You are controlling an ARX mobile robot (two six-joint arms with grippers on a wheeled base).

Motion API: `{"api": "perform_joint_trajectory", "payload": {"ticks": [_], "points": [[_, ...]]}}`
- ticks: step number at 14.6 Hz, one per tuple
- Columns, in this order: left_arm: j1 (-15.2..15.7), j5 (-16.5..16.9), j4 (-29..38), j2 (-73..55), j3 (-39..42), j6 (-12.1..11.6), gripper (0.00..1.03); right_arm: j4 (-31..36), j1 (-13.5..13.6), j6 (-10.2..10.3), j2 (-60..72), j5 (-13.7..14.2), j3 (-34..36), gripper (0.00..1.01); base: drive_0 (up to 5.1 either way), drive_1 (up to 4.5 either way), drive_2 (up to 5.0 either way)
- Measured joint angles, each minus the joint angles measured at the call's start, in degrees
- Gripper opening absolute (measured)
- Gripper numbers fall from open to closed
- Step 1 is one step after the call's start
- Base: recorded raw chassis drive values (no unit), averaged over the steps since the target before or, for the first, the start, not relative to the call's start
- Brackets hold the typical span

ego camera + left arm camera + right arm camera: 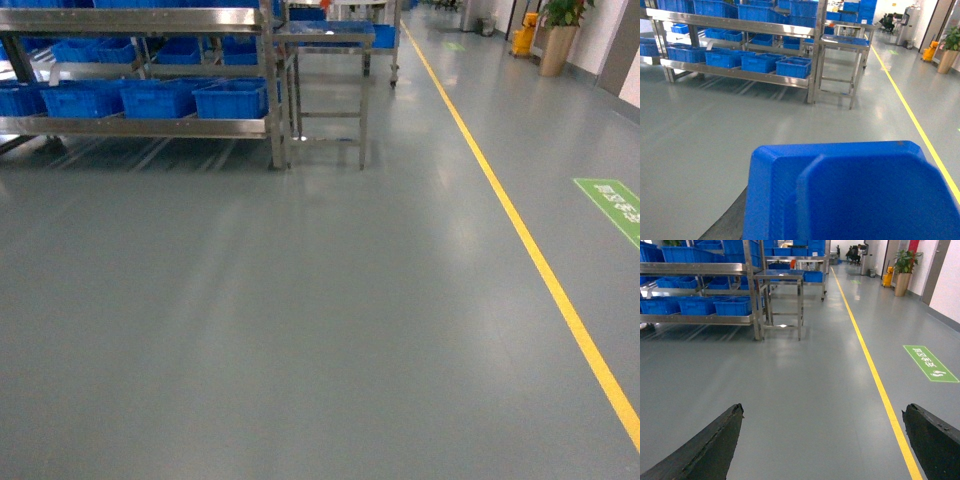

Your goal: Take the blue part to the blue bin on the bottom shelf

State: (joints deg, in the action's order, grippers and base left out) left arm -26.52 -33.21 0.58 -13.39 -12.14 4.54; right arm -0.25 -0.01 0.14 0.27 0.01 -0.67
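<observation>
My left claw [850,220] grips the blue part [850,195]; its fingers are hidden. My right claw [822,440] is spread wide. The bottom shelf [140,127], holding blue bins [232,99], stands well ahead.

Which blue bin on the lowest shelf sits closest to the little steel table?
The rightmost bin on the bottom shelf, beside the rack's corner post; the other bins sit further left of the small table.

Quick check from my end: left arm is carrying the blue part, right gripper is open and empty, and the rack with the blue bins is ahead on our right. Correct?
One thing is off: the rack with the blue bins is ahead on our left, as the head view shows. The rest holds: the blue part fills the left wrist view, and the right gripper is open and empty.
</observation>
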Motion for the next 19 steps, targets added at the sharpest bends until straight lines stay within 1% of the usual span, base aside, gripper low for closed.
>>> {"api": "perform_joint_trajectory", "payload": {"ticks": [19], "points": [[0.0, 0.0, -0.2, -0.1, 0.0, 0.0, 0.44, 0.0, 0.0, 0.0, 0.0, 0.0, 0.0, 0.98, 0.0, 4.31, -4.4]]}}
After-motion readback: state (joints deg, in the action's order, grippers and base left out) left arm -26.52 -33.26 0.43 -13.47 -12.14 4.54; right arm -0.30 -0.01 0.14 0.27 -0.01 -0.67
